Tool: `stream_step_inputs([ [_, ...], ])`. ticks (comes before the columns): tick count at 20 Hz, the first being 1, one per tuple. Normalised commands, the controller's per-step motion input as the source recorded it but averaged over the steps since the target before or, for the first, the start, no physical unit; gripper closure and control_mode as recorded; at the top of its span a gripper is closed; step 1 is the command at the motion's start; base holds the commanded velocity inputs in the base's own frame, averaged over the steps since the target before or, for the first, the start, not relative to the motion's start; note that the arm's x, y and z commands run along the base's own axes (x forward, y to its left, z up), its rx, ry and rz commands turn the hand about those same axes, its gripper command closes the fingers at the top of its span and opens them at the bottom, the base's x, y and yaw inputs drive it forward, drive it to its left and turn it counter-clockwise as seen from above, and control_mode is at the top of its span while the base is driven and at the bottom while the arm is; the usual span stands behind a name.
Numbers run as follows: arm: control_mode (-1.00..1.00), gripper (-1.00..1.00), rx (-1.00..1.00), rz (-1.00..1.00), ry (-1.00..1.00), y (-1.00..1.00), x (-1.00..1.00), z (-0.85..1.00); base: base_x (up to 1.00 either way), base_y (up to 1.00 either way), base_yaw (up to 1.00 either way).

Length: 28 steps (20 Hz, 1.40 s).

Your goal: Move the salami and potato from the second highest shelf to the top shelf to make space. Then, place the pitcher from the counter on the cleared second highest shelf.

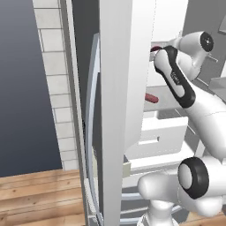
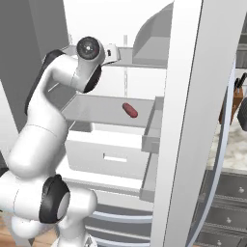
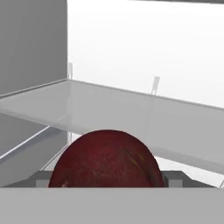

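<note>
- Hidden: in the left base view the edge of the open fridge door (image 1: 117,110) covers the left part of the fridge interior and cuts the gripper off. Only a sliver of dark red shows beside the wrist there.
- Hidden: in the right base view the other door panel (image 2: 188,120) blocks the right side of the shelves. The counter (image 2: 237,144) shows only as a narrow strip past it.
- Hard to make out: in the hand view the potato (image 3: 107,157), a rounded dark red lump, is cut off below, so its underside is not visible.
- Claw: the gripper (image 3: 108,177) is spread wide, and the potato fills the gap from one fingertip to the other. It reads as clasped.
- Arm pose: the arm rises from the base, bends at the elbow and reaches forward into the upper fridge, with the hand roughly level.
- Salami (image 2: 130,110): it lies alone on the second highest shelf (image 2: 91,108), near the middle, below the hand and apart from it.
- Edges and room: the top shelf (image 3: 131,113) extends ahead of the potato and slightly below it. Its surface is bare back to the white rear wall. A grey side wall stands close on the left of the hand view.
- A white drawer (image 2: 111,154) sits under the second highest shelf.
</note>
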Motion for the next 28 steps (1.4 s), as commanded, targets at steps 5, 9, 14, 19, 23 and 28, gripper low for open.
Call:
stream_step_inputs([
  [5, -1.00, 1.00, 0.03, 0.04, 0.00, 0.00, 0.69, 0.01, 0.00, 0.00, 0.00],
  [9, -1.00, 1.00, 0.03, 0.04, 0.04, 0.00, 0.77, 0.04, 0.00, 0.00, 0.00],
  [14, -1.00, 1.00, 0.01, 0.04, 0.11, 0.00, 0.82, -0.02, 0.00, 0.00, 0.00],
  [19, -1.00, 1.00, 0.00, 0.06, 0.08, 0.00, 0.80, -0.07, 0.00, 0.00, 0.00],
  [23, -1.00, -1.00, 0.00, 0.05, 0.01, 0.00, 0.76, -0.06, 0.00, 0.00, 0.00],
  [28, -1.00, -1.00, 0.00, 0.01, -0.09, 0.00, 0.28, -0.32, 0.00, 0.00, 0.00],
])
